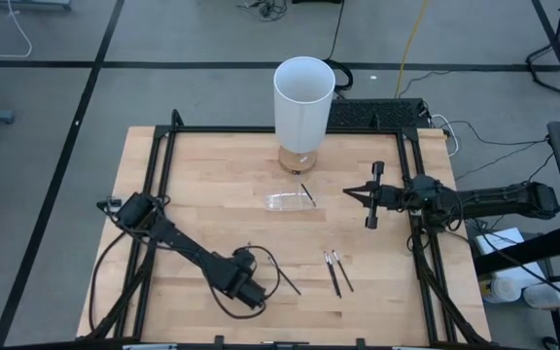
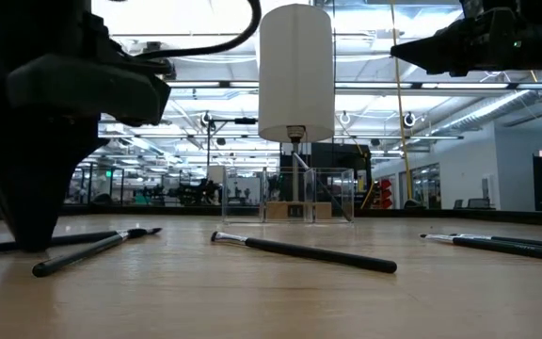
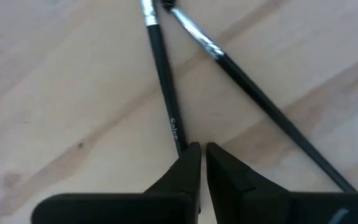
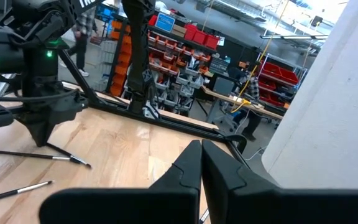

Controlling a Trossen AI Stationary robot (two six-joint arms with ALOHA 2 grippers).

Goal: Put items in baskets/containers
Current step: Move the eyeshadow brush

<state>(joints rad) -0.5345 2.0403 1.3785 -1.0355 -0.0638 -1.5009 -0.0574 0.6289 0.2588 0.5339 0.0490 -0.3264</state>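
A tall white cylinder stands upright near the middle of the far edge of the wooden table, with grey floor beyond.

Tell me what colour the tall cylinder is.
White; the tall cylinder shows best in the high view.

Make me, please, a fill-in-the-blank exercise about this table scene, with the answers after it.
1. The left tool is lowered to the table; the right tool hangs ____ it.
2. The tall cylinder is ____ in colour.
3. Exactly ____ stick leans in the clear container.
4. ____ sticks lie side by side nearer the right arm.

Answers: above; white; one; two
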